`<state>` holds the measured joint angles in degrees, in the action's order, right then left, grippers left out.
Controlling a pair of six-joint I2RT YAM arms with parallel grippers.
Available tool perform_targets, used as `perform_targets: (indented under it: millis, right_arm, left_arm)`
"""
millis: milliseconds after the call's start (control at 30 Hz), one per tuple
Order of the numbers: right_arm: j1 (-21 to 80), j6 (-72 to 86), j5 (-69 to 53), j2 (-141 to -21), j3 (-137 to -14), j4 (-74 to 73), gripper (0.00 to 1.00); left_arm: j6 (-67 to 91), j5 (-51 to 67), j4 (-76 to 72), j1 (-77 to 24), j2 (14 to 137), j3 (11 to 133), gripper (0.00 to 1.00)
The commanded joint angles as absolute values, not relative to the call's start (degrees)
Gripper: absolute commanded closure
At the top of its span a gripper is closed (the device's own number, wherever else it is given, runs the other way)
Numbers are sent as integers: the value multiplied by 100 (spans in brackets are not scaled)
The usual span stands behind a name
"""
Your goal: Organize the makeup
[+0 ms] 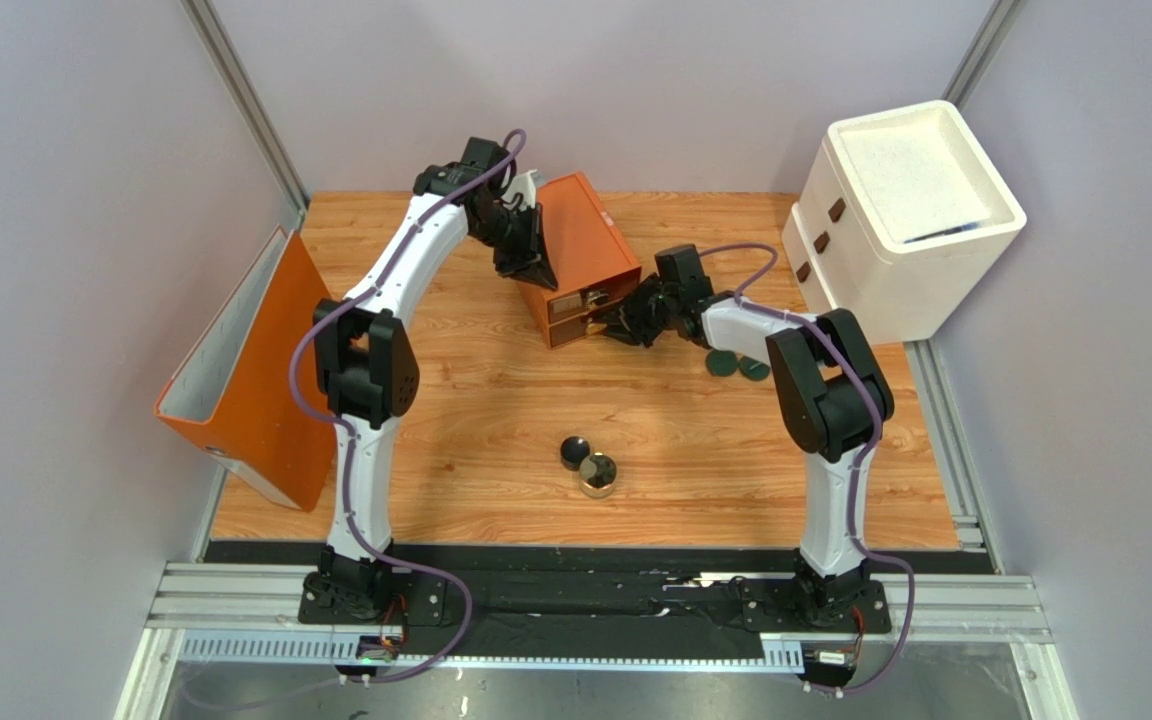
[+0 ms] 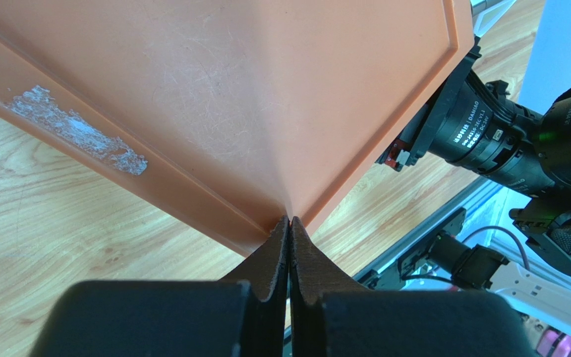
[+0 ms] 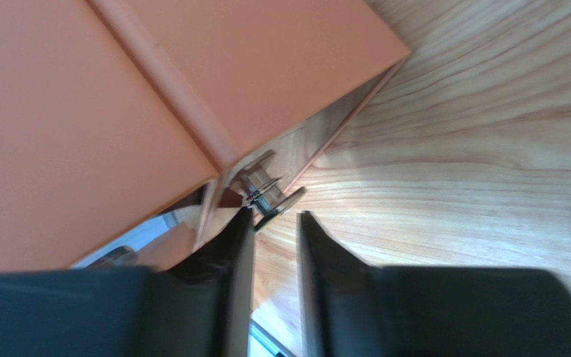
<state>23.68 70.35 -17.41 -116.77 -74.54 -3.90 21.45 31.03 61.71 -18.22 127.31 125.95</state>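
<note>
Two dark-green discs (image 1: 736, 365) lie on the table right of the orange two-drawer box (image 1: 585, 248). A black round pot (image 1: 575, 449) and a gold-rimmed round jar (image 1: 597, 476) sit together at the table's middle front. The clear tube and the tan tube are out of view. My left gripper (image 1: 531, 272) (image 2: 290, 221) is shut and empty, its tips against the box's left corner. My right gripper (image 1: 621, 320) (image 3: 276, 216) is narrowly open at the box's front, its tips at a small metal drawer knob (image 3: 275, 202), with nothing held between them.
A large orange tray (image 1: 244, 375) leans at the left table edge. The big white cabinet (image 1: 898, 210) stands at the back right. Grey walls close in on the left, back and right. A black rail (image 1: 597, 600) runs along the near edge.
</note>
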Motion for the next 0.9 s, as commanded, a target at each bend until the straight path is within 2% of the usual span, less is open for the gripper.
perform_targets:
  millis: [0,300,600,700,733,833,867]
  right_arm:
    - [2355,6611,-1740,-11558,-7445,-922,78]
    - [2347,6012,-2047,-10908,-6724,-1520,86]
    - [2311,5634,-2171,-9916,-5722,-1907,89]
    - [2311,5432,-2057,-9791,-5791,-1933,75]
    - [2320,5362,-2004,-9721,-5853,-1986,63]
    - [2320,4897,-1715,-9546,-6292,-2381,46]
    - [2320,4765,-1636,-9501,-6415,-2530,43]
  left_arm:
    - [1907,2628,6662,-1793,12981,12577,100]
    - [1969,2637,6636,-1793,13034,12621,100]
    - [1995,2672,6644,-1793,13052,12621,100]
    - [1995,2672,6636,-1793,13034,12612,100]
    - [1995,2663,6644,-1802,13043,12612,100]
    - [2013,2672,6627,-1793,13025,12612,100]
    - [2021,2672,6627,-1802,13017,12612,100]
